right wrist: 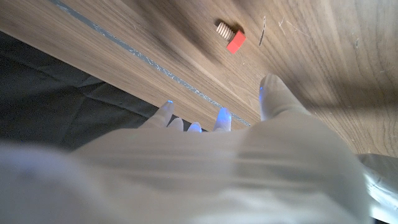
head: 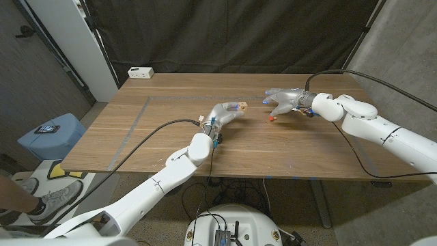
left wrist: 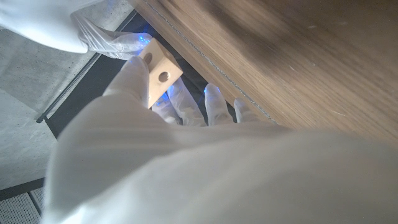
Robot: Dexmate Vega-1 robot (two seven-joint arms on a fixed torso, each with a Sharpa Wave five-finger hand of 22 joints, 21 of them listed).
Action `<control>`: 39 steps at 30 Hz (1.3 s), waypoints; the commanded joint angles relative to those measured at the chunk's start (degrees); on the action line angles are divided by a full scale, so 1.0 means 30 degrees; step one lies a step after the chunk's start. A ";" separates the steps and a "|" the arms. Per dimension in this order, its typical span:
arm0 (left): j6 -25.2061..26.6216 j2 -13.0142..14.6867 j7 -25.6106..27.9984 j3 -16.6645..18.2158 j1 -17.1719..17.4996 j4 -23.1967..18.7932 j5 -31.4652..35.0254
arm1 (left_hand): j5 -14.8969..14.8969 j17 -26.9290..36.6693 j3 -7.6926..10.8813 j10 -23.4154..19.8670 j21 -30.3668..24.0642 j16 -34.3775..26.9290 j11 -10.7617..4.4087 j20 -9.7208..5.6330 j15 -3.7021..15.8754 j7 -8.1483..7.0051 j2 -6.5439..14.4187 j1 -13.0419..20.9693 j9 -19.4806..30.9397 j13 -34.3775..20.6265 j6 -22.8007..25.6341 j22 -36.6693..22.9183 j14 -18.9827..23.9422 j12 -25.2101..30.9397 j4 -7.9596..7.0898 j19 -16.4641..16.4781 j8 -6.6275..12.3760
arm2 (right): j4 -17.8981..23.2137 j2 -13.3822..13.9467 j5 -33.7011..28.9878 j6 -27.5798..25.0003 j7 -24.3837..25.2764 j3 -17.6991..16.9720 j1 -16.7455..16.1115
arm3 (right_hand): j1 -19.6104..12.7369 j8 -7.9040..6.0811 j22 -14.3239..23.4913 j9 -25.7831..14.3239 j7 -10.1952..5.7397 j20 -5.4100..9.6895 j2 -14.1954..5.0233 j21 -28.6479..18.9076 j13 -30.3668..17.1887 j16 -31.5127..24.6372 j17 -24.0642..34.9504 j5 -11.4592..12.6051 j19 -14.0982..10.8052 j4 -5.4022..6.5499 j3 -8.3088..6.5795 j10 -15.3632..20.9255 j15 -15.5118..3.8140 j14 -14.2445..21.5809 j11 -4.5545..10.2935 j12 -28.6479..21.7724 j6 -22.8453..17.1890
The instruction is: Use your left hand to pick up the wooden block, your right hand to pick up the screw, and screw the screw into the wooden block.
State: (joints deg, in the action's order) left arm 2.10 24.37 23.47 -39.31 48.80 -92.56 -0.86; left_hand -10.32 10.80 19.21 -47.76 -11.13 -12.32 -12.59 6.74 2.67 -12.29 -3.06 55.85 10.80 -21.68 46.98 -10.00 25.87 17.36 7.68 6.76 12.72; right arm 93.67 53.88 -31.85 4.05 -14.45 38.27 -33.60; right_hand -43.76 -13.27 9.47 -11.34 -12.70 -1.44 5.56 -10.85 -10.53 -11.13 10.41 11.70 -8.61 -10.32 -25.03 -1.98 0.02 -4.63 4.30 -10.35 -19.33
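Arms come in from the near corners of the tabletop [head: 164, 147], and the nearer job belongs to the left robot hand [head: 224, 115]. It grips the wooden block [head: 237, 107] between thumb and fingers, lifted off the wood near the middle of the table. The left wrist view shows the wooden block [left wrist: 159, 76] with its holed face left uncovered, two round holes showing, one partly behind a fingertip. That grip looks chosen so the holes stay reachable from the other side, which the screwing step needs.

Farther back and to the right, the right robot hand [head: 285, 101] hovers low over the tabletop with its fingers apart and nothing in them. The screw [head: 272, 119] lies on the wood just beside those fingertips, apart from them. In the right wrist view the screw [right wrist: 230, 36] lies on its side, a ridged wooden shank with a red head, beyond the spread fingers [right wrist: 273, 93]. Lying flat like that, it probably calls for a pinch across the head or shank, so the hand's open, lowered pose suits a pickup not yet made.

So the block is in hand, while the screw waits on the table, well apart from the block.

A white box [head: 141, 72] sits at the far left corner.
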 commanded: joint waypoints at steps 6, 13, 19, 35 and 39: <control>-0.0572 0.0328 -0.0405 -0.0019 0.0433 -0.0198 0.0301 | 0.0047 0.0074 -0.0128 0.0030 -0.0006 -0.0029 -0.0039 -0.0085 0.2073 -0.0044 0.0244 0.0101 0.0102 -0.0101 0.0169 -0.0070 -0.0026 -0.0026 0.0012 0.0003 0.0016 | -0.0006 -0.0099 -0.0194 -0.0579 -0.0840 0.0117 -0.0005 | -0.0220 0.0048 0.0054 -0.0051 0.0035 -0.0117 0.0109 0.0014 -0.0046 0.0025 0.0066 -0.0056 -0.0045 0.0185 0.0009 -0.0380 0.0132 -0.0181 0.0041 0.0044 0.0019; -0.0548 0.0270 -0.0424 -0.0007 0.0452 -0.0195 0.0379 | 0.0047 0.0084 -0.0144 0.0032 -0.0002 -0.0027 -0.0038 -0.0080 0.2068 -0.0046 0.0293 0.0082 0.0103 -0.0117 0.0198 -0.0073 -0.0052 -0.0051 -0.0001 -0.0023 0.0016 | -0.0170 -0.0152 0.0078 -0.0749 -0.1209 0.0181 0.0043 | -0.0180 0.0050 0.0058 -0.0072 0.0044 -0.0161 0.0159 0.0035 -0.0050 0.0073 0.0082 -0.0081 0.0004 0.0253 0.0058 -0.0538 0.0223 -0.0347 -0.0063 0.0060 0.0002; -0.0619 0.0269 -0.0513 -0.0054 0.0400 -0.0147 0.0506 | 0.0048 0.0090 -0.0162 0.0032 -0.0007 -0.0025 -0.0039 -0.0080 0.2050 -0.0049 0.0329 0.0073 0.0102 -0.0133 0.0194 -0.0076 -0.0073 -0.0076 -0.0003 -0.0027 0.0002 | -0.0364 -0.0306 -0.0113 -0.0938 -0.1379 0.0408 0.0230 | -0.0069 0.0110 0.0063 -0.0095 0.0062 -0.0204 0.0213 0.0054 -0.0054 0.0070 0.0104 -0.0117 0.0065 0.0349 0.0138 -0.0646 0.0280 -0.0417 -0.0111 0.0043 0.0130; -0.0693 0.0274 -0.0674 -0.0184 0.0254 -0.0064 0.0840 | 0.0053 0.0098 -0.0198 0.0042 -0.0014 -0.0024 -0.0039 -0.0111 0.2035 -0.0044 0.0398 0.0060 0.0103 -0.0164 0.0285 -0.0080 -0.0101 -0.0131 -0.0003 -0.0044 0.0014 | -0.1062 -0.0597 -0.0387 -0.1110 -0.1443 0.0878 0.0609 | 0.0096 0.0154 0.0066 -0.0142 0.0091 -0.0281 0.0338 0.0052 -0.0060 0.0062 0.0126 -0.0143 0.0083 0.0443 0.0269 -0.0796 0.0333 -0.0504 -0.0110 0.0024 0.0272; -0.0819 0.0247 -0.0712 -0.0186 0.0224 0.0019 0.0840 | 0.0054 0.0100 -0.0211 0.0052 -0.0014 -0.0023 -0.0037 -0.0125 0.2043 -0.0047 0.0409 0.0057 0.0102 -0.0173 0.0287 -0.0080 -0.0111 -0.0150 0.0000 -0.0051 0.0007 | -0.1190 -0.0630 -0.0423 -0.1121 -0.1301 0.0931 0.0632 | 0.0127 0.0080 0.0067 -0.0162 0.0121 -0.0286 0.0372 0.0050 -0.0061 0.0050 0.0129 -0.0145 0.0085 0.0458 0.0302 -0.0814 0.0327 -0.0500 -0.0120 0.0011 0.0120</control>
State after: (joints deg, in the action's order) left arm 0.00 25.26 21.53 -39.73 49.74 -92.90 1.31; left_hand -10.32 10.79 18.74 -47.75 -11.13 -12.32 -12.59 6.54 2.67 -12.62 -2.53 55.92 10.81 -21.93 47.31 -10.00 25.87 16.94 7.70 6.55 12.49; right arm 91.29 52.37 -32.76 0.88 -18.70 40.41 -32.15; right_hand -43.52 -12.81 9.46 -11.61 -12.49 -1.96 6.41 -10.86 -10.52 -11.14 10.55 11.35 -8.08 -9.35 -24.07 -3.91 1.13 -5.75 3.79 -10.35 -18.50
